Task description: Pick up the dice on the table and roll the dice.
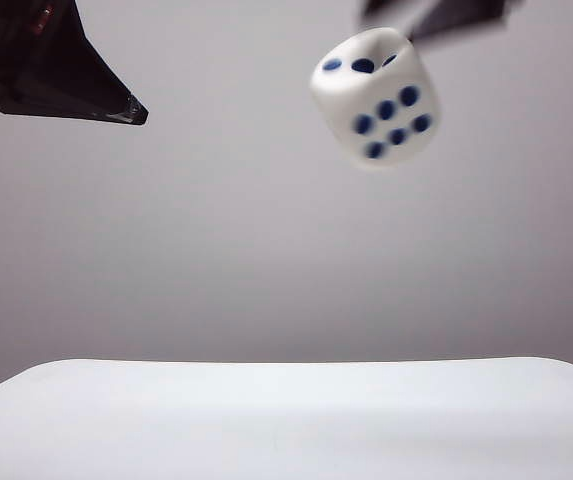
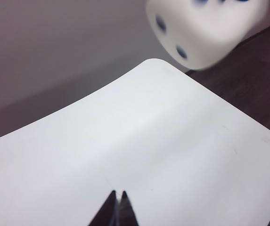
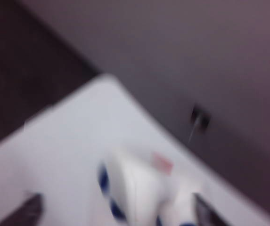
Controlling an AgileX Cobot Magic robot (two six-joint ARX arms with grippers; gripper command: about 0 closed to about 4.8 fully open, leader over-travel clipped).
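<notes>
The dice point(image 1: 376, 95) is a large white cube with dark blue pips, in mid-air high above the table point(image 1: 286, 420), motion-blurred and touching nothing I can see. Just above it, at the exterior view's top edge, is my blurred right gripper point(image 1: 421, 25). In the right wrist view its dark fingers point(image 3: 31, 209) stand wide apart, open, with the blurred dice point(image 3: 139, 188) between them and a gap on one side. My left gripper point(image 1: 136, 110) hangs high at the upper left, shut and empty point(image 2: 118, 194). Its wrist view shows the dice point(image 2: 205, 33) above the table's far corner point(image 2: 153, 63).
The white table's rounded far edge point(image 1: 286, 362) crosses the exterior view, with a plain grey wall behind. Dark floor point(image 2: 257, 70) lies beyond the table's corner. A small dark fitting point(image 3: 200, 117) sits on the wall.
</notes>
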